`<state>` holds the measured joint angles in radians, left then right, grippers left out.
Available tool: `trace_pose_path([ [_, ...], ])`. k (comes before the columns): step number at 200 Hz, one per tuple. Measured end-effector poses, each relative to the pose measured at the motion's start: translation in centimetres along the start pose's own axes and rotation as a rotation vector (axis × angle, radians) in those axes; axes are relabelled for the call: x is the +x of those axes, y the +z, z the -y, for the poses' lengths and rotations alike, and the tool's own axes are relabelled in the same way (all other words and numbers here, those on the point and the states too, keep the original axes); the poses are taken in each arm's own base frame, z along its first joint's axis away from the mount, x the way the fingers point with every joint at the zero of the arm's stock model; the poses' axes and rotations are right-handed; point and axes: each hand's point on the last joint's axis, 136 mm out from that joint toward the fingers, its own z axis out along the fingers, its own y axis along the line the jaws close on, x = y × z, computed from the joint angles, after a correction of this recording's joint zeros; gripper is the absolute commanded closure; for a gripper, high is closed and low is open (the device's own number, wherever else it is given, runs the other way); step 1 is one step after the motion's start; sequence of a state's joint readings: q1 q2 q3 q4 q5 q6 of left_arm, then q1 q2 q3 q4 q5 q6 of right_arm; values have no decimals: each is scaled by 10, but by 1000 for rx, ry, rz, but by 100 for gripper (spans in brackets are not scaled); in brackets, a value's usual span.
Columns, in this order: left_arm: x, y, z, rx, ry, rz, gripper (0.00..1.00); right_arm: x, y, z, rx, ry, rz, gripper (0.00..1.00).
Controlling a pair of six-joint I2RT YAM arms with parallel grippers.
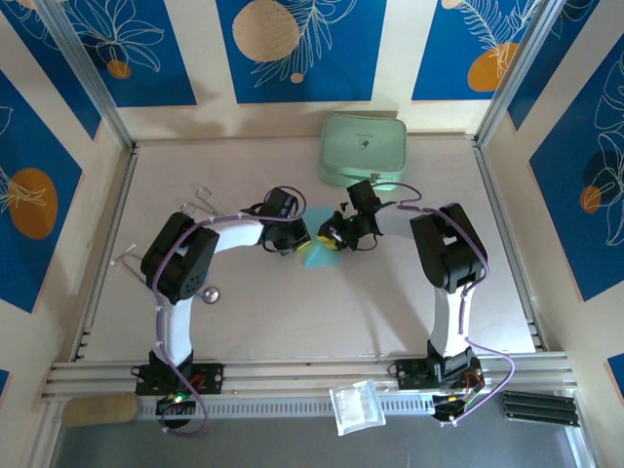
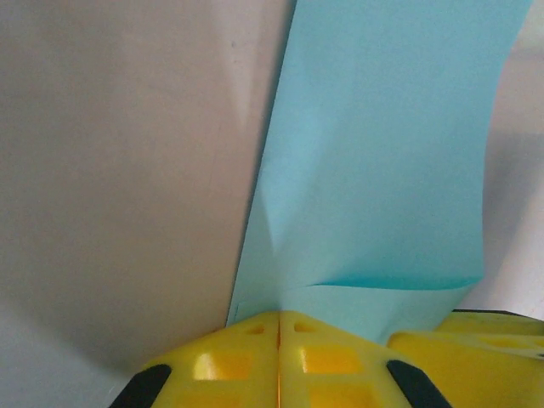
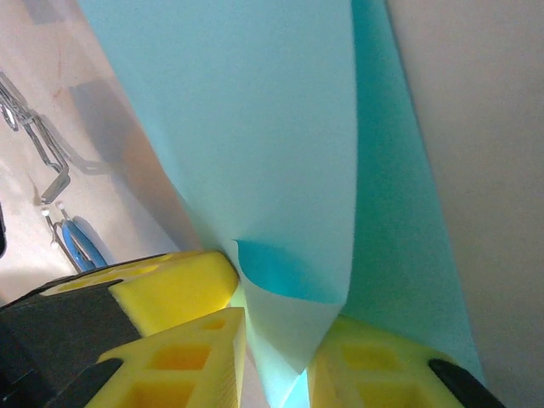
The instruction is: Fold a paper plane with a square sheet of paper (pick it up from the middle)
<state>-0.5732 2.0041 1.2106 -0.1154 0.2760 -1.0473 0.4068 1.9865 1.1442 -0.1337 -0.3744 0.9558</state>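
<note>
You are looking at a robotics lab test cell, not a home or a shop. Identify it by these features. The left arm and the right arm are bolted to slotted aluminium rails along the near edge of the table. Bare aluminium posts rise at the far corners. Printed blue panels with leaf and circle patterns enclose the table on three sides. Purple cables run exposed along each arm.

1. The paper is at the middle of the table, between the left gripper and the right gripper.
2. The case is lying behind them, at the far edge.
3. A bag is lying in front, off the near edge.
</note>
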Motion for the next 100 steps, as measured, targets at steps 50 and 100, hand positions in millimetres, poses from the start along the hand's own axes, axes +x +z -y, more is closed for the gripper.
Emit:
trace_pose_path([
  [50, -1, 0, 0, 2, -5, 0, 89, 2, 1, 1, -10, 1, -6, 91],
  [100, -6, -20, 0, 23, -35, 16, 71, 0, 1, -3, -23, -21, 4, 99],
])
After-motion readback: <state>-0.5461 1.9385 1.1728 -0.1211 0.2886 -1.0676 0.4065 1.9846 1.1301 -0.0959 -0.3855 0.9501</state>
